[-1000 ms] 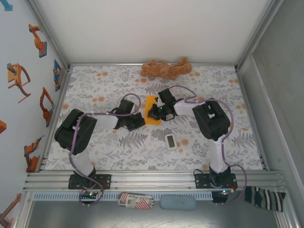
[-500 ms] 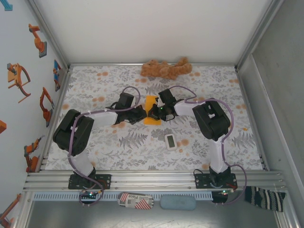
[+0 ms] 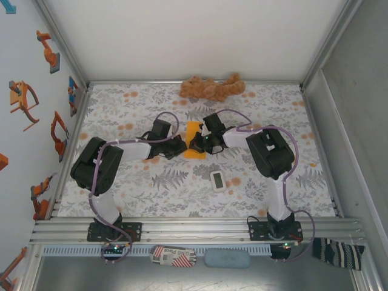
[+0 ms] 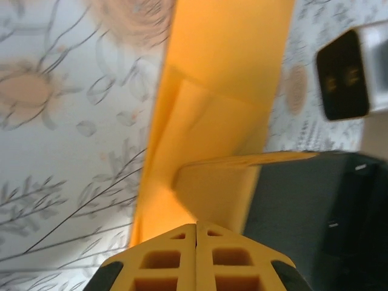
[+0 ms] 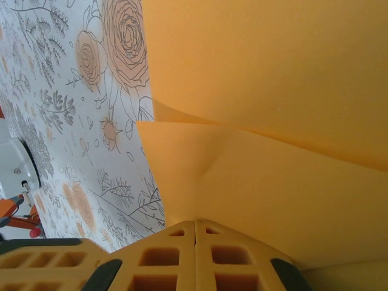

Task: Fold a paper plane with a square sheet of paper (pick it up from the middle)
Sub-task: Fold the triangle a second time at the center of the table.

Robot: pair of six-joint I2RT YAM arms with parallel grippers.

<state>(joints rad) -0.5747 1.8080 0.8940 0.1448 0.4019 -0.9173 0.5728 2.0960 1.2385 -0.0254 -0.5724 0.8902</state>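
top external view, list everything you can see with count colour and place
orange paper: 1, orange, partly folded, mid-table between the tools
plush toy: 1, brown, far edge of the table
small device: 1, white, nearer the bases than the paper
tablecloth: 1, white with grey and orange flowers, over the table
striped packet: 1, red and white, ledge before the bases
oblong pad: 1, grey-blue, right of the packet
striped cloth: 1, dark and white, near right corner
robot stickers: several, orange, left wall
left tool: 1, black, shut, paper's left edge
right tool: 1, black, shut, on the paper

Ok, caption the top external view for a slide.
Left gripper and right gripper, both shut, meet at the folded orange paper.
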